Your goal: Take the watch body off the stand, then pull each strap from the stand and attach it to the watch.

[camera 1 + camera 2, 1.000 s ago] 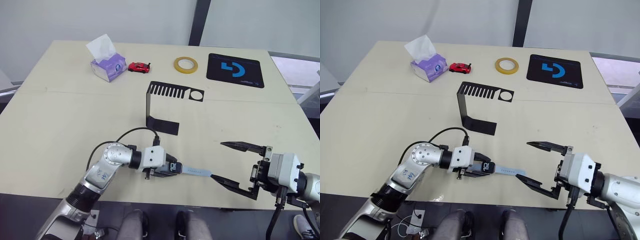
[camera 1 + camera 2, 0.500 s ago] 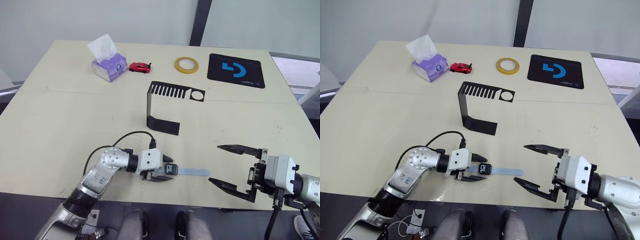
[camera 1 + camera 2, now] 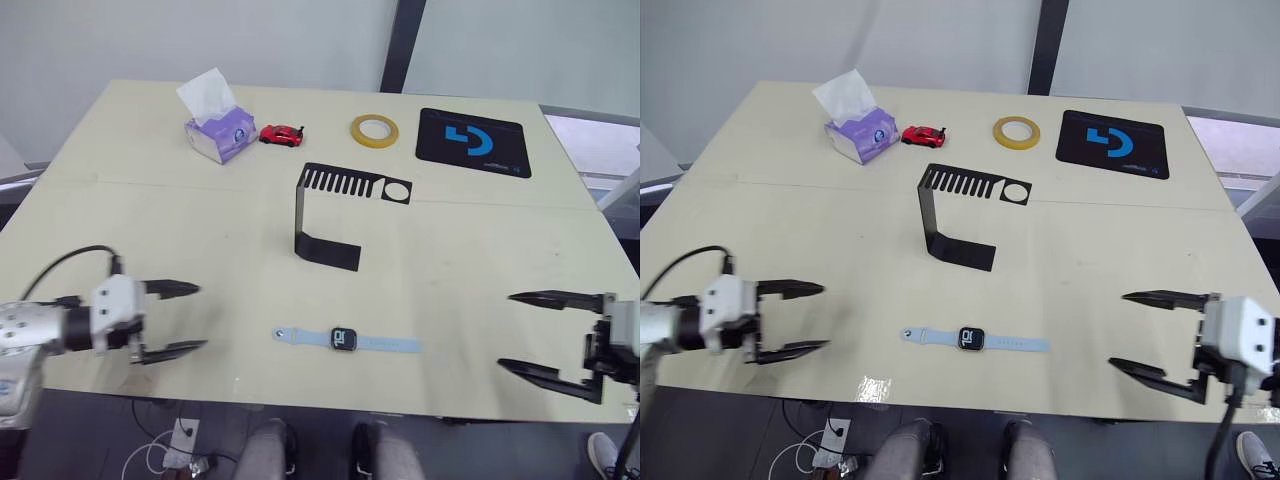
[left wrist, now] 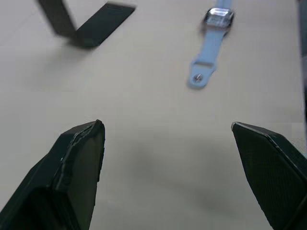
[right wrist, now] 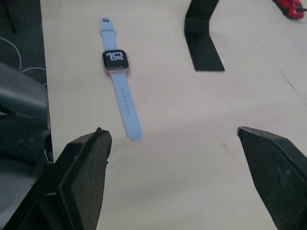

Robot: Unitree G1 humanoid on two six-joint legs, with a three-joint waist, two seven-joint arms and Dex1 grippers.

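left gripper spread wide, empty, well left of the watch | right gripper spread wide, empty, well right | watch body flat on surface, both straps attached | stand bare | task looks complete

The stand is cut off above its foot in the left wrist view. Digits on the watch body are legible.
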